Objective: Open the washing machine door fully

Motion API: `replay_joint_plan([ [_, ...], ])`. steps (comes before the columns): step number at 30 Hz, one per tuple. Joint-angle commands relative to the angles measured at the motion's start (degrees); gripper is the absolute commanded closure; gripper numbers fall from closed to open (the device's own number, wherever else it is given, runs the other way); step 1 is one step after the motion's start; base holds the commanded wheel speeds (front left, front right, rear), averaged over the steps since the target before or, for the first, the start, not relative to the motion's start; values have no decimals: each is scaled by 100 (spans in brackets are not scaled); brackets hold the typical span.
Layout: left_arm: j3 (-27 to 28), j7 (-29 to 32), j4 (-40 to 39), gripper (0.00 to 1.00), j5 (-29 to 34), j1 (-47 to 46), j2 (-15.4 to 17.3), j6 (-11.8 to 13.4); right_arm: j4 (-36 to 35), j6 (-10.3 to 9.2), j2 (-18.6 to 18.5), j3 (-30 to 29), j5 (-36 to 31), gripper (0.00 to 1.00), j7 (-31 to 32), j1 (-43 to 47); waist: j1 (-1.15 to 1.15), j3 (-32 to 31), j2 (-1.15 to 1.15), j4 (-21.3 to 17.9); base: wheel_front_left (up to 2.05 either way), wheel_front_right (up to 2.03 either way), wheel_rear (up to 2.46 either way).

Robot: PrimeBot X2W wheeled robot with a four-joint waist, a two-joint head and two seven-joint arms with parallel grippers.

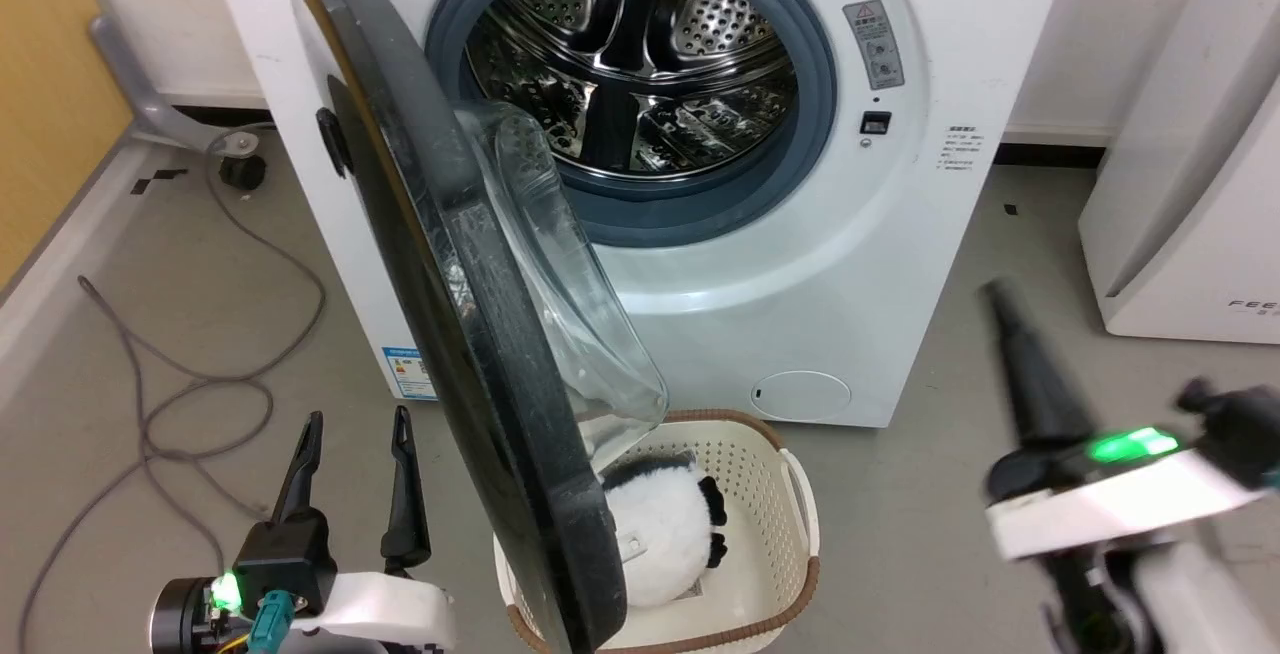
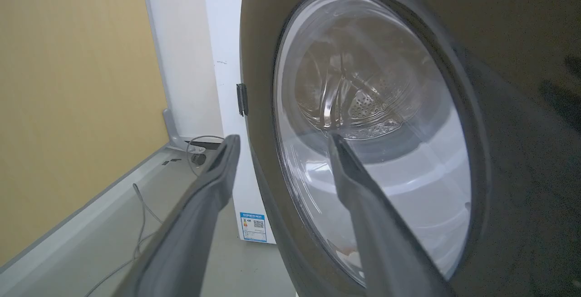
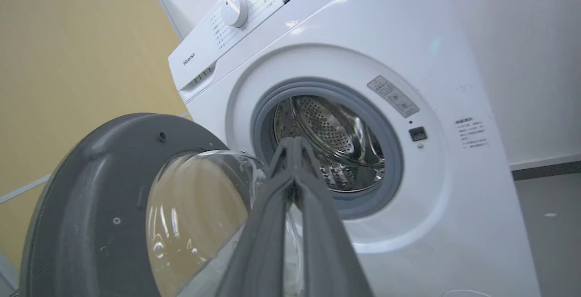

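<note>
Washing machine door (image 1: pixel 430 264) stands swung out at the left side of the washing machine (image 1: pixel 880 264). Before this machine I see left end effector (image 1: pixel 358 417) released, right end effector (image 1: pixel 998 294) clenched, empty.

One washing machine (image 1: pixel 760 314), one round black door (image 1: pixel 440 314), one basket (image 1: pixel 770 474), one plush toy (image 1: pixel 660 534), one other white appliance (image 1: pixel 1190 214) at right edge, two grippers: left gripper (image 1: pixel 357 424), right gripper (image 1: pixel 1000 296)
</note>
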Motion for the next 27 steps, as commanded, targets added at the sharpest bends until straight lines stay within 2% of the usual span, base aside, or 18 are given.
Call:
replay_joint_plan([
  [1,29,-30,-23,0,38,90,5,-16,-157,6,172,-400,-648,100,-21,66,0,-1,0,-18,0,0,0],
  [3,45,-30,-42,0,42,98,5,-17,-361,6,318,-823,-1613,100,-22,220,0,0,0,-33,0,0,0],
  [5,55,-30,-58,0,45,104,5,-13,-525,6,579,-1235,-2307,100,-23,396,0,1,0,-44,0,0,0],
  [7,62,-30,-71,0,43,109,5,-9,-667,6,689,-1495,-3034,100,-23,559,0,3,0,-53,0,0,0],
  [11,74,-30,-68,0,40,103,5,-19,-682,6,934,-1837,-3737,100,-24,882,0,9,0,-68,0,0,0],
  [19,82,-30,-65,0,31,100,5,-27,-336,6,1112,-1928,-4136,100,-24,1363,0,7,0,-74,0,0,0],
  [24,83,-30,-54,0,15,111,5,-19,-72,6,1132,-1758,-3741,100,-24,1562,0,-8,0,-74,0,0,0],
  [25,86,-30,-50,0,15,114,5,-19,-28,6,1133,-1719,-3673,68,-24,1588,0,-11,0,-75,0,0,0],
  [26,90,-30,-46,0,14,116,5,-20,-8,6,1133,-1700,-3653,13,-24,1600,0,-14,0,-76,0,0,0],
  [27,94,-30,-40,0,12,118,5,-21,3,6,1133,-1693,-3657,0,-24,1608,0,-17,0,-76,0,0,0],
])
